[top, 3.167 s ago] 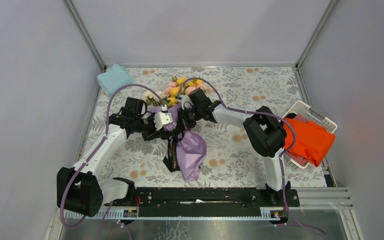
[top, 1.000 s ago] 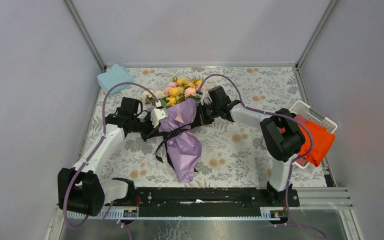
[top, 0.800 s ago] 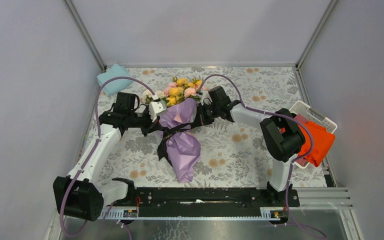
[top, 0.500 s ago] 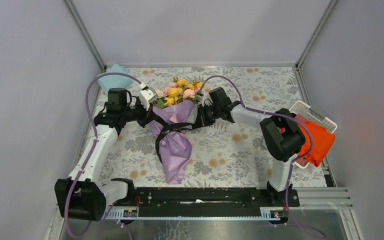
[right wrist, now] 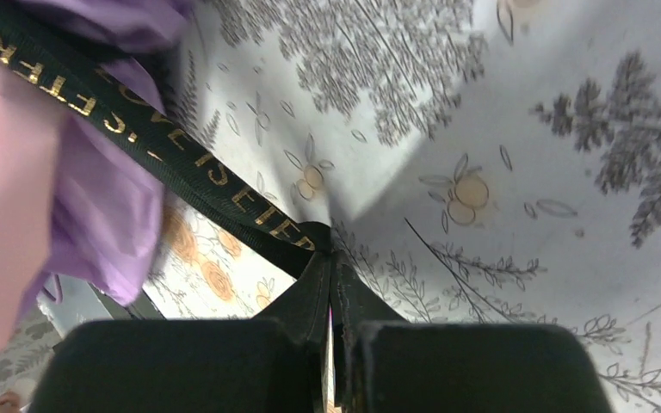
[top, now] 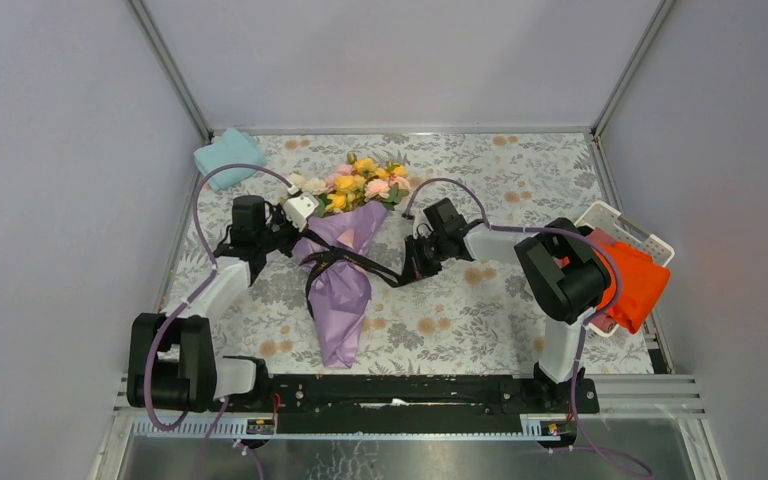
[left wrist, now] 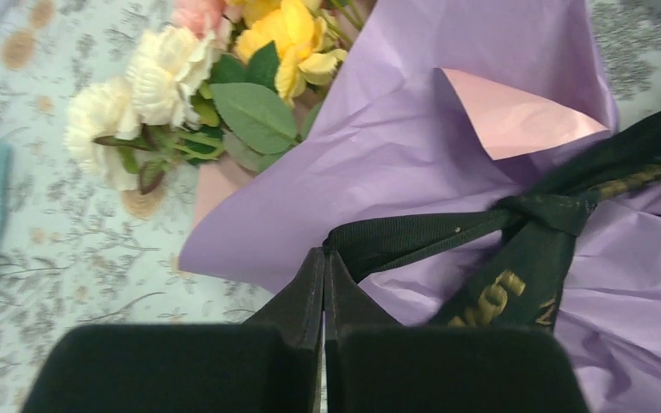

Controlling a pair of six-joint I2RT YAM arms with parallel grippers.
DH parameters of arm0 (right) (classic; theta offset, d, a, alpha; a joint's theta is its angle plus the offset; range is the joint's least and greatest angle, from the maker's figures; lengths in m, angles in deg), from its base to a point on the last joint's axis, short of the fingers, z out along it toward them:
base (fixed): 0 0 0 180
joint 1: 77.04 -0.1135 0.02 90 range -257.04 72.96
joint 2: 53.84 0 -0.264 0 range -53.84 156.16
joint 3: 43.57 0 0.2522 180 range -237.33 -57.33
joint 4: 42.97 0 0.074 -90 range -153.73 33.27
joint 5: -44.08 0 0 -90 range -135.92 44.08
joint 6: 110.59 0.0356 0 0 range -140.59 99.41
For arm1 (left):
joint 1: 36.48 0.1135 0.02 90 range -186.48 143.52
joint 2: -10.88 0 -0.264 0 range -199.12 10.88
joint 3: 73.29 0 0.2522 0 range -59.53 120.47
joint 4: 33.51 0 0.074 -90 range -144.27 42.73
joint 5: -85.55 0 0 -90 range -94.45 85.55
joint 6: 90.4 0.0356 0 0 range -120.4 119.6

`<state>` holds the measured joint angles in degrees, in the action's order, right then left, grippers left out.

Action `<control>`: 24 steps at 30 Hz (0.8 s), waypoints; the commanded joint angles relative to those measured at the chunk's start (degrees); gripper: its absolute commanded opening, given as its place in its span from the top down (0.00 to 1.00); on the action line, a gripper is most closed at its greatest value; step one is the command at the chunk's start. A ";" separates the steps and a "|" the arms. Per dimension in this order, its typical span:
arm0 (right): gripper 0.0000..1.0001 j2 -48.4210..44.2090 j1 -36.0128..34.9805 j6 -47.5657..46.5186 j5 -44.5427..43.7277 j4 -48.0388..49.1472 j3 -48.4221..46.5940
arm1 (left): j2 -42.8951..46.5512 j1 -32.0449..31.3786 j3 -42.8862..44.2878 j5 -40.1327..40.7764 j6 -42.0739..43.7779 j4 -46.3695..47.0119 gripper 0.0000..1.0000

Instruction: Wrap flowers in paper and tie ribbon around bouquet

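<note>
Left of the bouquet (top: 340, 285), one end of the ribbon (left wrist: 422, 231) is pinched in the fully closed left gripper (left wrist: 324, 255), and right of it the other end is pinched in the closed right gripper (right wrist: 330, 251), apparently so that the knot (left wrist: 551, 211) at its middle is drawn tight.

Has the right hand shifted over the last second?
Yes. The right hand, shut on the ribbon, has pulled toward the near rail, drawing the ribbon taut from the bouquet.

Overhead, wrist close-ups; shared ribbon (left wrist: 422, 234), seemingly
</note>
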<state>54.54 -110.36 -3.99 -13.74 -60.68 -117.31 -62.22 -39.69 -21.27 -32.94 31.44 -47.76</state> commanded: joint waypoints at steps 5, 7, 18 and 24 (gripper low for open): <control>1.00 -1.87 -0.12 0.94 0.77 0.98 5.10 | 0.50 1.70 -2.13 2.59 9.96 9.02 1.00; 1.00 -1.81 -0.12 0.71 0.74 0.52 5.27 | 0.46 1.92 -3.19 2.81 11.15 10.34 1.00; 0.64 -7.06 0.09 -7.29 -3.09 -5.33 -2.24 | 6.06 0.48 2.60 -8.24 10.21 -3.97 1.00; 0.48 -10.86 -0.10 -11.62 -2.40 9.55 -8.52 | 8.27 -1.45 4.43 -13.19 4.13 -6.95 1.00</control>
<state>48.07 -110.36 -11.14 -16.45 -63.08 -120.37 -55.33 -39.82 -18.72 -40.53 39.72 -51.56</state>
